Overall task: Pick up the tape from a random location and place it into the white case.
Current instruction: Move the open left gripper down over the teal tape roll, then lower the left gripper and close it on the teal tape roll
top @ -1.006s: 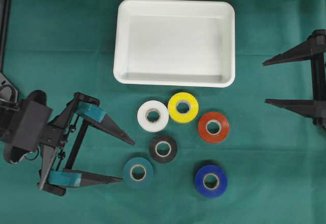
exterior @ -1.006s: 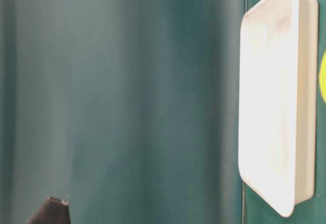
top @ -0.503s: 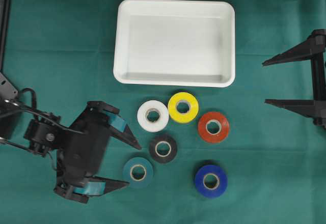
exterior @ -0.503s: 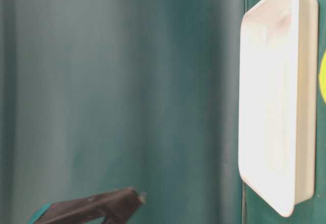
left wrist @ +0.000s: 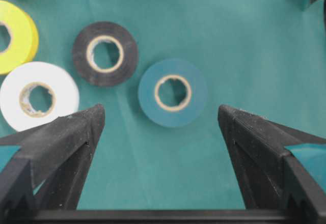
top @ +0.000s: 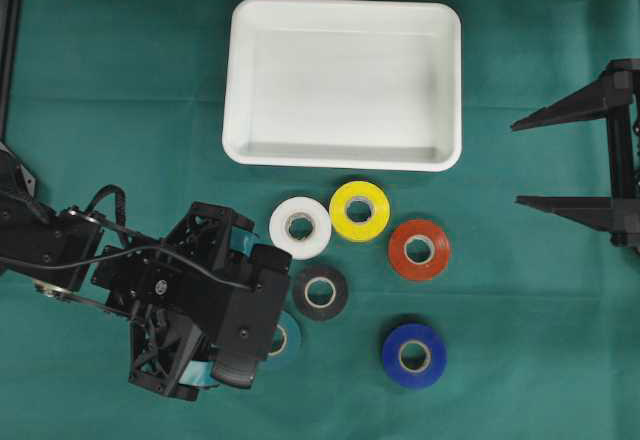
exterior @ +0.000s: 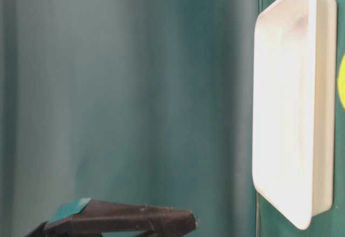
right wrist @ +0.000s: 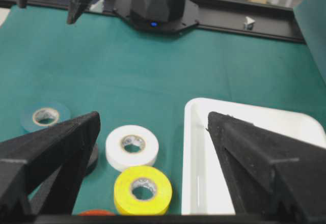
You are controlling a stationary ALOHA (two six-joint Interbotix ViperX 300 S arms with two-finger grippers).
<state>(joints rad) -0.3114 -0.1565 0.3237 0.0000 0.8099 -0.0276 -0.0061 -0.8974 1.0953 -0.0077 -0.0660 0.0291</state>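
Observation:
Six tape rolls lie on the green cloth below the white case [top: 345, 80]: white [top: 300, 228], yellow [top: 359, 210], red [top: 419, 249], black [top: 320, 292], blue [top: 413, 355] and teal [top: 287, 340]. My left gripper [top: 262, 310] hangs tilted over the teal roll and hides most of it from overhead. In the left wrist view the left gripper [left wrist: 160, 109] is open, and the teal roll [left wrist: 172, 92] lies between and just ahead of the fingertips, untouched. My right gripper [top: 516, 162] stands open at the right edge, holding nothing. The white case is empty.
The black roll [left wrist: 105, 53] and white roll [left wrist: 38, 95] lie close to the left finger [left wrist: 66, 142]. In the right wrist view the case rim [right wrist: 189, 147] sits beside the yellow roll [right wrist: 142, 189]. A dark rail [top: 10, 30] runs along the left edge.
The left arm has swung right and tipped downward, bringing its open gripper over the teal roll. The right arm and all rolls have stayed put.

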